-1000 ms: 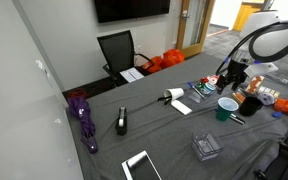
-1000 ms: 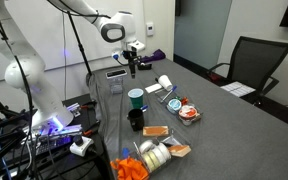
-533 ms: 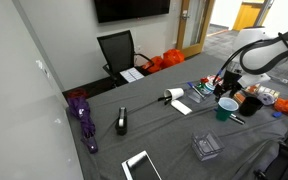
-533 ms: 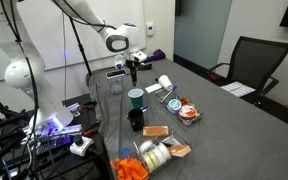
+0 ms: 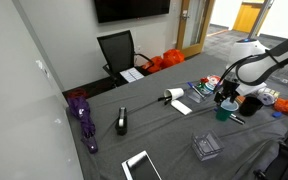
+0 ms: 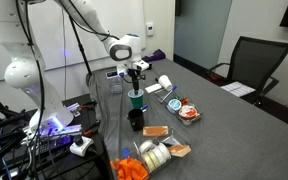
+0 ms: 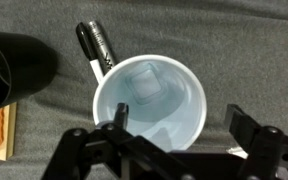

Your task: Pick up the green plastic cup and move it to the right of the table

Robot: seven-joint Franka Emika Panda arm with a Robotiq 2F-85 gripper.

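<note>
The green plastic cup (image 6: 136,99) stands upright on the dark grey table (image 6: 219,125); it also shows in an exterior view (image 5: 224,110). In the wrist view its whitish rim and inside (image 7: 149,100) fill the middle, seen from straight above. My gripper (image 7: 179,127) is open and directly over the cup, one finger over the rim's inner edge, the other outside it. In both exterior views the gripper (image 6: 136,84) (image 5: 225,93) hangs just above the cup's mouth. Nothing is held.
A black cup (image 6: 135,119) stands right beside the green cup, seen at the wrist view's left (image 7: 14,68). A black marker (image 7: 96,46) lies next to the cup. Snack packets (image 6: 156,131), a tape roll (image 6: 153,154) and a purple umbrella (image 5: 83,117) lie around.
The gripper has come down from higher above the green cup to just over its mouth. The cup has not moved.
</note>
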